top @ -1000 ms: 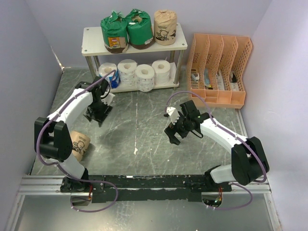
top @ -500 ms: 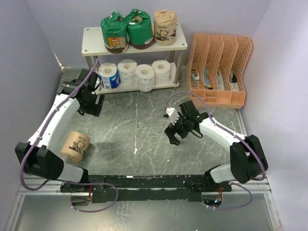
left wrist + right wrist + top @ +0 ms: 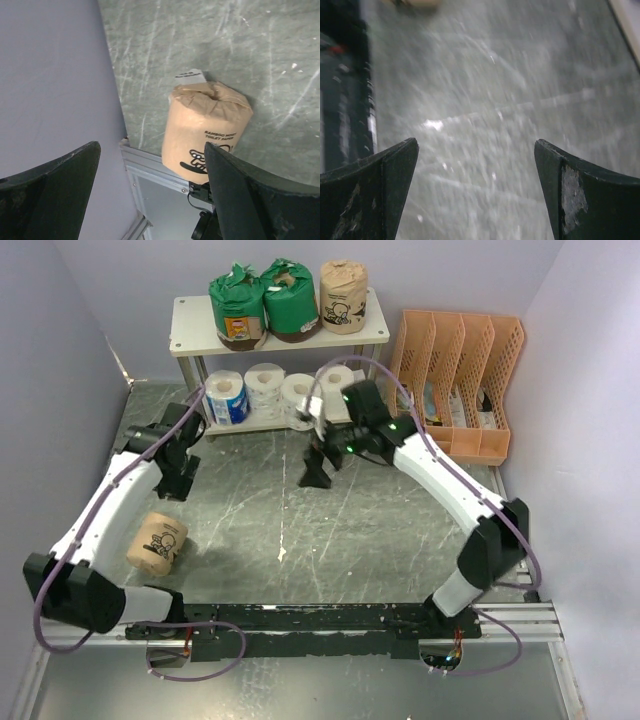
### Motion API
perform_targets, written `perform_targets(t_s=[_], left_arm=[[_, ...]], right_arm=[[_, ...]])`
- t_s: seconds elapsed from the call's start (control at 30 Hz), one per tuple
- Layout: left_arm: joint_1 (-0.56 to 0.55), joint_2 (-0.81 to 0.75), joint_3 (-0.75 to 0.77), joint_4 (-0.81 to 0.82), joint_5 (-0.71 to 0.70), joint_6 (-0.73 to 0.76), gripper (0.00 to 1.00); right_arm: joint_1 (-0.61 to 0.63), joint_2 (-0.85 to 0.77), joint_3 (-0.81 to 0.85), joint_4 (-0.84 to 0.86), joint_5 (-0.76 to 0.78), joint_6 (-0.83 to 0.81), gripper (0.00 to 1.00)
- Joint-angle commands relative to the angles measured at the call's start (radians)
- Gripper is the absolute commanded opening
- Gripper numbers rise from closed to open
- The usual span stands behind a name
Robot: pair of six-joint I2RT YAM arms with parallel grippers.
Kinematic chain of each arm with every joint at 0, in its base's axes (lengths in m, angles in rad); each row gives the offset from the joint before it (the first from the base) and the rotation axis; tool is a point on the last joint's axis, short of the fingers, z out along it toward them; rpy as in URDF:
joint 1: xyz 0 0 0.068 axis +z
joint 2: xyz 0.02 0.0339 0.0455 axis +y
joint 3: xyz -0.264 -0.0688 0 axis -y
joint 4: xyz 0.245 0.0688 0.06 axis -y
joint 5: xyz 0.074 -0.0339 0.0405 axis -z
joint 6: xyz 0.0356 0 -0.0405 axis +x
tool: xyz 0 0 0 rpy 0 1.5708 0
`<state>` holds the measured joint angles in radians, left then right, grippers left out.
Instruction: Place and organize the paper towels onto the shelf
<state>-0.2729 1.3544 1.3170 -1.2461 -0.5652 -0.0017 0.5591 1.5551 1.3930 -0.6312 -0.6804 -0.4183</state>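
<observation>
The shelf point(image 3: 192, 328) stands at the back. Its top board holds two green-wrapped rolls point(image 3: 238, 308) and a tan roll point(image 3: 342, 297). Its lower board holds a blue-and-white roll point(image 3: 227, 398) and three bare white rolls point(image 3: 267, 388). A second tan roll with cartoon print point(image 3: 157, 542) lies on the table at the near left; it also shows in the left wrist view point(image 3: 205, 131). My left gripper point(image 3: 180, 483) point(image 3: 151, 150) is open and empty, above and behind that roll. My right gripper point(image 3: 317, 470) point(image 3: 475, 145) is open and empty over the table before the shelf.
An orange slotted file organizer point(image 3: 455, 390) stands at the back right. Purple-grey walls close in the left, back and right. The aluminium rail point(image 3: 330, 620) with the arm bases runs along the near edge; it also shows in the left wrist view point(image 3: 150, 172), beside the tan roll.
My right arm has swung from the middle right up and left, to just in front of the shelf. My left gripper has drawn back from the shelf's lower tier toward the tan roll on the table.
</observation>
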Motion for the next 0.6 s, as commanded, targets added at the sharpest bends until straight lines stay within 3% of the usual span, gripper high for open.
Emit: perform_targets(t_s=[0.0, 0.1, 0.17, 0.27, 0.37, 0.47, 0.5, 0.57], left_arm=[[-0.002, -0.110, -0.021, 0.022, -0.177, -0.079, 0.96], [0.027, -0.164, -0.031, 0.052, -0.331, -0.173, 0.96], [0.063, -0.202, -0.044, 0.120, -0.363, -0.195, 0.96], [0.110, -0.236, -0.035, 0.154, -0.335, -0.267, 0.96], [0.125, -0.262, -0.024, 0.150, -0.312, -0.337, 0.96], [0.126, -0.289, -0.001, 0.127, -0.309, -0.414, 0.96], [0.126, -0.302, 0.010, 0.118, -0.313, -0.430, 0.96], [0.126, -0.332, 0.034, 0.120, -0.293, -0.447, 0.96]], right_arm=[[0.115, 0.190, 0.307, -0.111, -0.292, 0.073, 1.00], [0.166, 0.378, 0.488, -0.099, -0.453, 0.184, 1.00], [0.177, 0.470, 0.511, 0.046, -0.564, 0.338, 1.00], [0.204, 0.558, 0.430, 0.556, -0.663, 0.673, 1.00], [0.250, 0.629, 0.344, 1.140, -0.715, 1.146, 1.00], [0.306, 0.778, 0.411, 1.658, -0.760, 1.596, 1.00], [0.325, 0.829, 0.444, 1.801, -0.771, 1.698, 1.00], [0.372, 0.866, 0.469, 1.835, -0.798, 1.693, 1.00]])
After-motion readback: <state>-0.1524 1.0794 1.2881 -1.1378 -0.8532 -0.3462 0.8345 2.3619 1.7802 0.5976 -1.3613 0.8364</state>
